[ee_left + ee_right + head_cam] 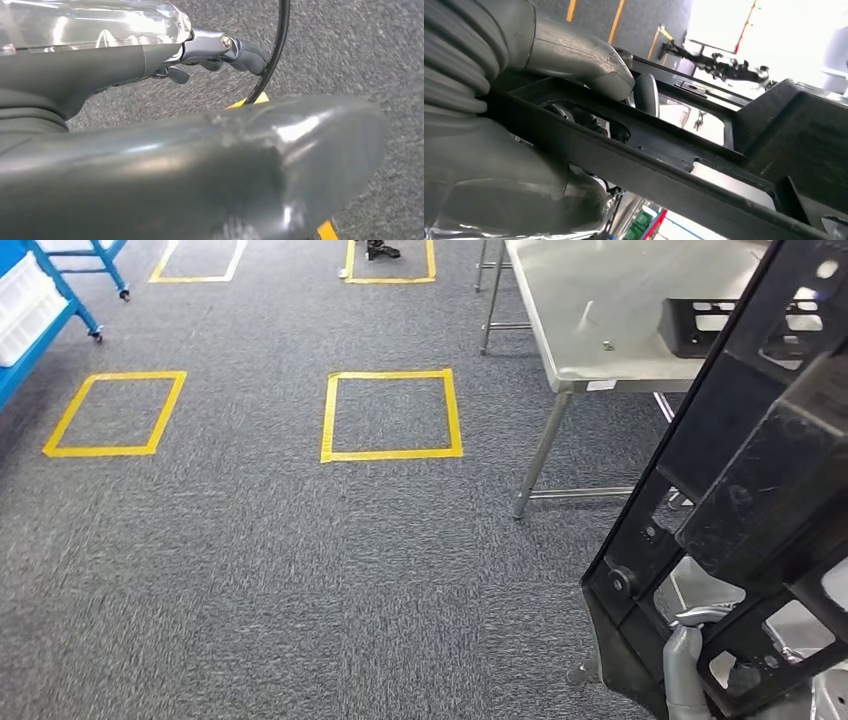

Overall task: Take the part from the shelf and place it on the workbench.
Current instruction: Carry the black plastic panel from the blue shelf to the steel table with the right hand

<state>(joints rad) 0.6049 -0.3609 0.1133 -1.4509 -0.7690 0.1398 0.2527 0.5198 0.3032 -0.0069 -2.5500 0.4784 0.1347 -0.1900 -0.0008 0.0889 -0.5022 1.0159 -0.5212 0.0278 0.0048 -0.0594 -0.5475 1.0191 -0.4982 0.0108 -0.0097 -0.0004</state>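
Gripping the black plastic frame part (740,490) with the right hand (690,660), low at the near right of the head view; grey fingers (683,665) showing through one of the frame's cut-outs. Confirming it up close in the right wrist view: thumb (574,55) pressing over one rail of the part (724,150), darker fingers curling under it, so clamping rather than merely resting. Carrying the part nearly upright, long axis leaning from the hand up and away toward the far right.

Hanging on the other side, the left hand (215,50) over grey carpet (350,60), with a strip of yellow tape (247,101) and a black cable beneath; fingers looking loosely curled with nothing in them, though not clear enough to call.

Moving outward: carpet floor (250,570) ahead, a yellow taped square (391,415) straight in front, another (115,412) off to the left. Beyond and to the right, the steel worktop (600,300) on its thin legs, its near corner lying in clear view to the left of the frame. Already sitting on that worktop, near its right side, another black frame part (715,325). Far left, a blue shelf trolley (50,300) well apart from everything.

Judging the coming move: worktop lying forward and to the right of the carrying hand, right arm plainly the nearer one, so needing to close in and tip the long axis down flat over the bare steel, short of the piece already there.
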